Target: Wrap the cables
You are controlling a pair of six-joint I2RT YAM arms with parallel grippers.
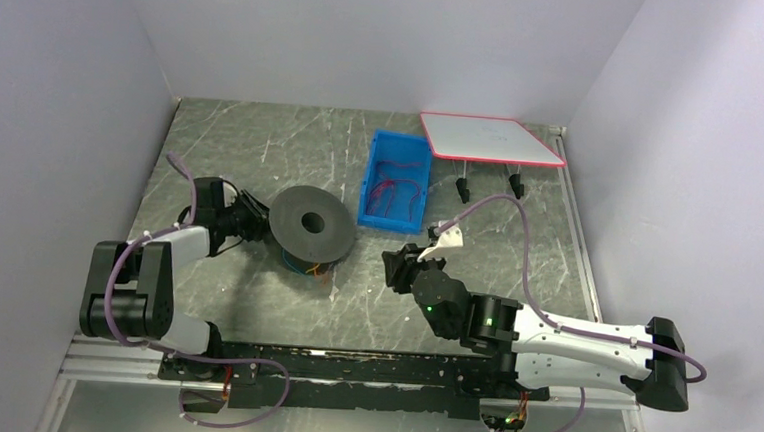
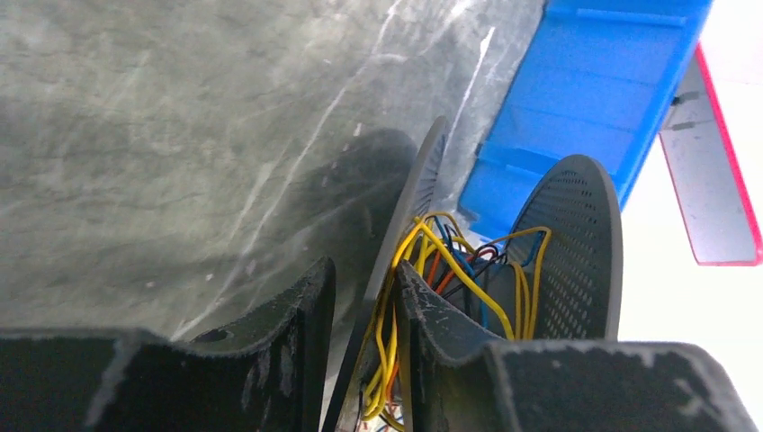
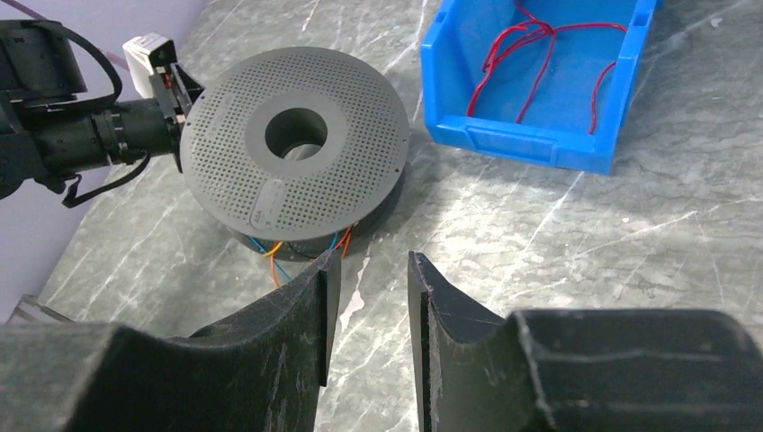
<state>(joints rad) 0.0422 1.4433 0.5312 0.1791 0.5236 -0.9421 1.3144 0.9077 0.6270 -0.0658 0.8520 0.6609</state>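
Left claw (image 2: 363,270) released, loosely straddling spool (image 2: 576,243) flange, likely steadying it for cables (image 2: 384,360); right claw (image 3: 369,261) released, empty.

Plain pale lilac walls (image 1: 369,35) enclose the dark grey marbled bench (image 1: 262,139) on its left, far and right sides.

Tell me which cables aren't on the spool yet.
The red cables, lying loose in the blue bin. The yellow, orange and blue ones are already wound between the flanges of the dark grey spool.
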